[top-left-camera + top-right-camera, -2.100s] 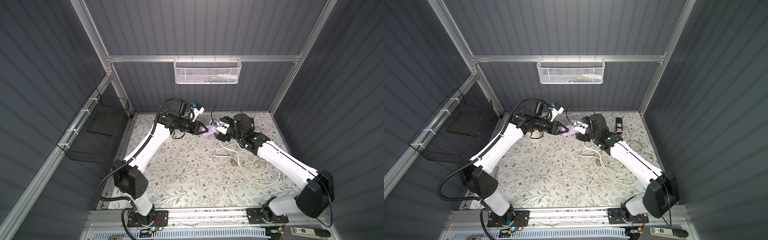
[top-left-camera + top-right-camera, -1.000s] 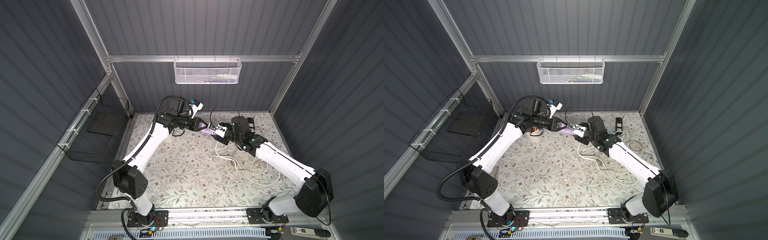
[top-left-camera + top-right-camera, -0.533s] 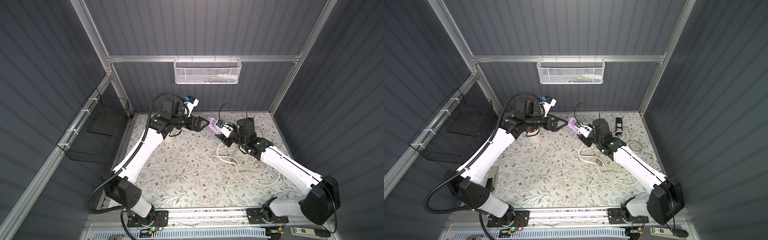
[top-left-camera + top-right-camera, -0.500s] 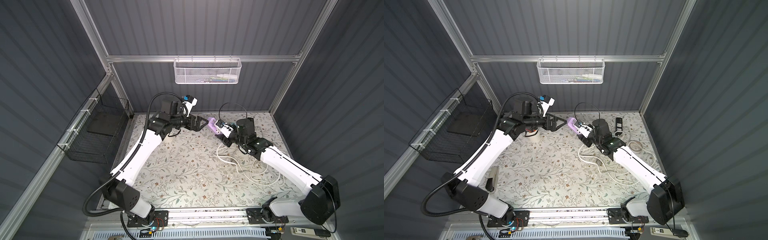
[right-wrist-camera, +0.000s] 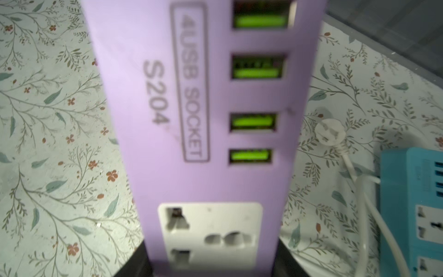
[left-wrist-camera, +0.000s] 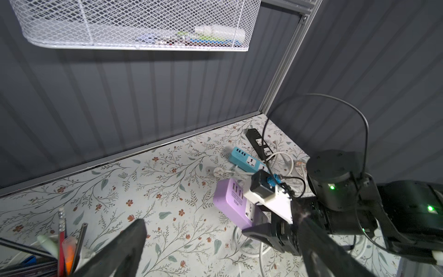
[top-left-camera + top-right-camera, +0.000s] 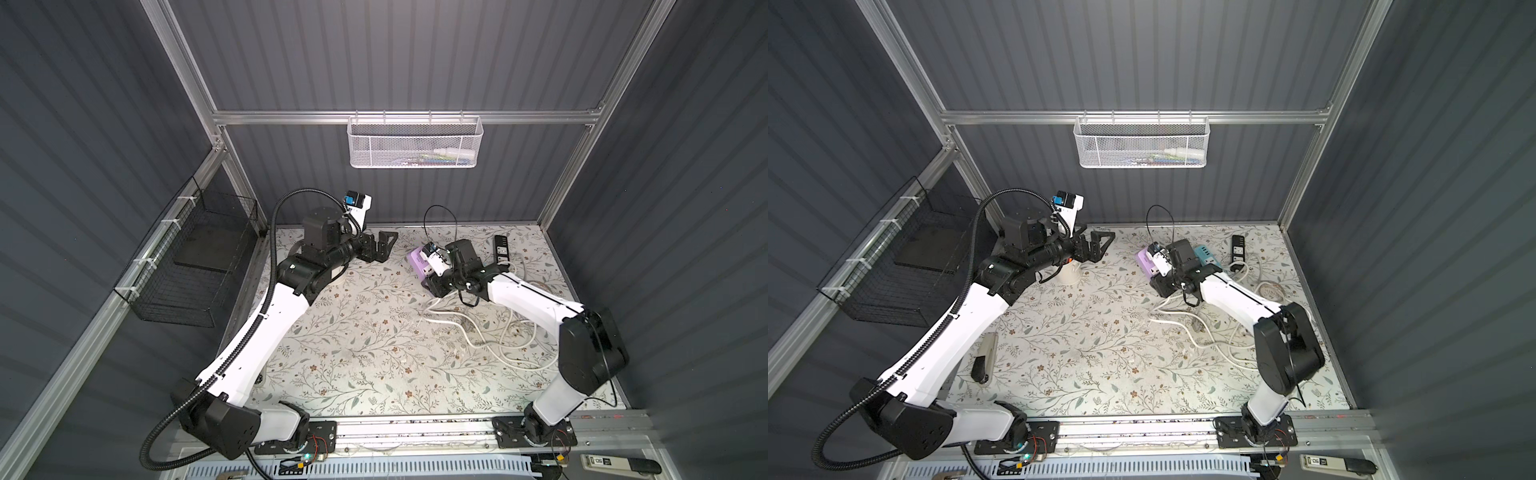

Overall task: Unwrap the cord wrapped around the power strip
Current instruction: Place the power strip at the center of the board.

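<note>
Left tool (image 7: 386, 248) backed off, open; right tool (image 7: 429, 273) grips lilac 4-USB power strip (image 5: 215, 96).

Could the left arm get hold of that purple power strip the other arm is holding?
Probably yes. The left gripper is open and points at the purple power strip, with only bare mat between them. The right gripper clamps one end, so the other end sticks out free.
</note>
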{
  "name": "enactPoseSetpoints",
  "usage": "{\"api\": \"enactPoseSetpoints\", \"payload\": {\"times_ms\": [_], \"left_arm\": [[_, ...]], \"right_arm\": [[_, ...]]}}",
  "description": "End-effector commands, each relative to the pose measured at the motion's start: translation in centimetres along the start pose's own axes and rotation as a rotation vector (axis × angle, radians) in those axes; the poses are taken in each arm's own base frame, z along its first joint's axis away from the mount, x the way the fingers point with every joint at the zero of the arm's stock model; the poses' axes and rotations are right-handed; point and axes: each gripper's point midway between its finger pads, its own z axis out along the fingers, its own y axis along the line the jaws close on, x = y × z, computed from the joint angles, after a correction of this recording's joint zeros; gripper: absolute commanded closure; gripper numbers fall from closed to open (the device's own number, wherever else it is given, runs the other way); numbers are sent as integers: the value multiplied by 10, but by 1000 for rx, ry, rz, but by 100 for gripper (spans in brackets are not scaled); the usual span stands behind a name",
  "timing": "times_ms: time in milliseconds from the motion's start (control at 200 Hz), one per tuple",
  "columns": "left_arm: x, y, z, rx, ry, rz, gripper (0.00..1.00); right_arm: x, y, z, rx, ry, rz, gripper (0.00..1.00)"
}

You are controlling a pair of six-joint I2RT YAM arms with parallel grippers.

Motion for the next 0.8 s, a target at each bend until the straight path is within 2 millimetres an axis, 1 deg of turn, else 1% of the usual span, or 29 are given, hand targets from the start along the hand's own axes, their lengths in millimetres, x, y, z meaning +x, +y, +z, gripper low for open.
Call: {"api": "enactPoseSetpoints", "payload": {"times_ms": [0,20,40,90,200,360,415,495,605,796], "left_arm": [[-8,5,-10,-32,-54,53,0],[-5,5,-10,-34,-49,55,0],[-5,6,-10,-39,-49,57,0],[-3,8,-9,-49,-46,57,0],[-4,8,-10,-50,-48,62,0],[-4,7,-11,-46,-49,64,0],[-5,7,-13,-45,-56,65,0],[-5,5,-13,-36,-61,67,0],[-5,2,-13,-16,-63,65,0],[-4,2,-12,-15,-66,67,0]], "right_arm": [[-14,-10,3,19,22,105,100],[-16,-12,5,25,28,116,100],[-10,-13,8,23,61,130,100],[-9,-16,13,31,93,151,100],[6,-25,26,77,204,188,100],[33,-37,35,155,318,220,100],[41,-40,38,173,342,225,100],[46,-45,41,189,361,235,100],[44,-48,47,194,356,239,100],[21,-53,55,188,314,228,100]]}}
